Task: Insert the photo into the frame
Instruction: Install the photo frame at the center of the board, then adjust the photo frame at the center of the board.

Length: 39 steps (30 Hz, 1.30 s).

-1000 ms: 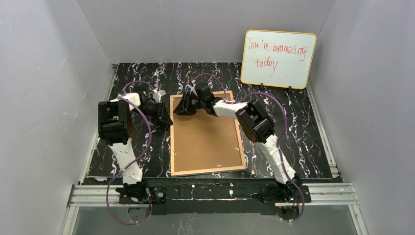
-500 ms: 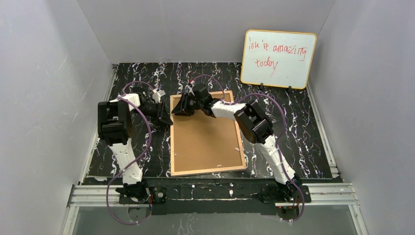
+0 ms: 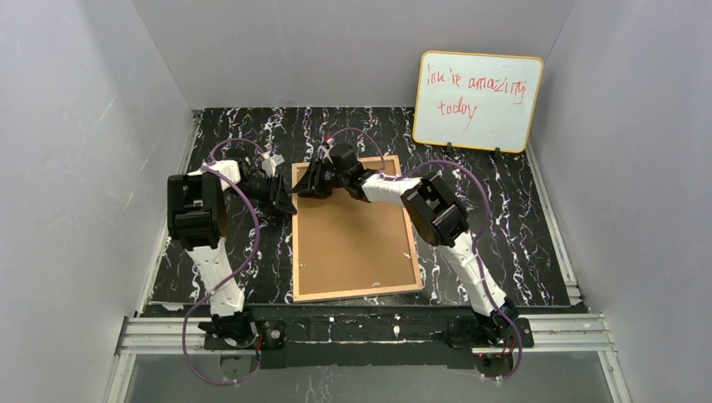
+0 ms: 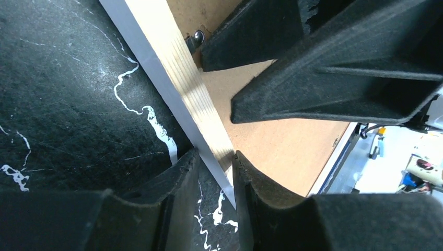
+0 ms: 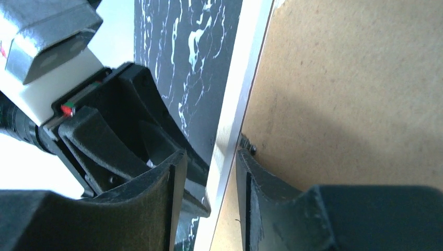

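Black marbled table [image 3: 520, 243], and the frame [image 3: 357, 293] lies face down in the middle, brown backing board [image 3: 353, 243] up. Left gripper [image 4: 214, 157] pinches the frame's left rail near the far corner. Right gripper [image 5: 209, 154] straddles the same rail, grip impossible to judge.

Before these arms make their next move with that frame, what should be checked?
1. The frame flat on the table, back up: ok.
2. The backing board inside the frame: ok.
3. The photo located: cannot tell, none shows.
4. The left fingers astride the frame's left rail: ok, closed on it.
5. The right fingers astride that rail: ok; grip cannot tell.
6. Room between both sets of fingers: cannot tell, they crowd one corner.
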{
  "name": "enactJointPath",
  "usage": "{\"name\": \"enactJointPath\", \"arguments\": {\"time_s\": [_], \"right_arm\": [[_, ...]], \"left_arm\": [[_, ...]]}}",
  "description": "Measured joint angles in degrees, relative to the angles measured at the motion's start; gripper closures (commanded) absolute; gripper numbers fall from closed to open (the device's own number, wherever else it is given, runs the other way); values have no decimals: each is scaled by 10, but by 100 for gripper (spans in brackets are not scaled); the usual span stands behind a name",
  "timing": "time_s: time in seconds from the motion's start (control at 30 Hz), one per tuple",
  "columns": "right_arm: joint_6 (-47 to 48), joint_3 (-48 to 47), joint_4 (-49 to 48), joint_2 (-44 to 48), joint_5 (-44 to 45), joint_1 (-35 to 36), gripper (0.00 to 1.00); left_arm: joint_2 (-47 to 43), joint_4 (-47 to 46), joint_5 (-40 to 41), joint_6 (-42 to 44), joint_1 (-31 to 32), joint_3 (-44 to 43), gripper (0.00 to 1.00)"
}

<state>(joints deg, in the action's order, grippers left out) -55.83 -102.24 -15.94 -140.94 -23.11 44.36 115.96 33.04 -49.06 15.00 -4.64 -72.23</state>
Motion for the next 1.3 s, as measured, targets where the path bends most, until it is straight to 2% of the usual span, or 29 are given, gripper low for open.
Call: {"name": "enactJointPath", "arguments": {"time_s": [0.17, 0.3, 0.4, 0.53, 0.67, 0.83, 1.0, 1.17, 1.23, 1.3], "right_arm": [[-2, 59, -10, 49, -8, -8, 36], [8, 148, -2, 153, -5, -38, 20], [26, 222, 8, 252, 17, -82, 14], [55, 325, 39, 388, 82, -177, 9], [74, 406, 60, 446, 139, -253, 8], [83, 458, 93, 423, 155, -270, 8], [75, 451, 85, 366, 117, -267, 10], [76, 356, 83, 290, 99, -245, 10], [80, 299, 84, 249, 100, -233, 10], [83, 204, 97, 184, 97, -213, 10]], "left_arm": [[-9, 32, 20, 40, 0, -11, 55], [-40, 59, 73, 90, -3, -10, 50], [-67, 62, 117, 127, -6, 10, 49], [-107, 57, 142, 163, -6, 57, 48], [-150, 48, 161, 188, 6, 105, 47], [-188, 39, 179, 208, 39, 146, 47], [-204, 29, 187, 213, 83, 164, 46], [-209, 27, 195, 210, 110, 169, 45], [-210, 33, 195, 208, 126, 170, 43], [-210, 40, 191, 202, 145, 170, 40]]}}
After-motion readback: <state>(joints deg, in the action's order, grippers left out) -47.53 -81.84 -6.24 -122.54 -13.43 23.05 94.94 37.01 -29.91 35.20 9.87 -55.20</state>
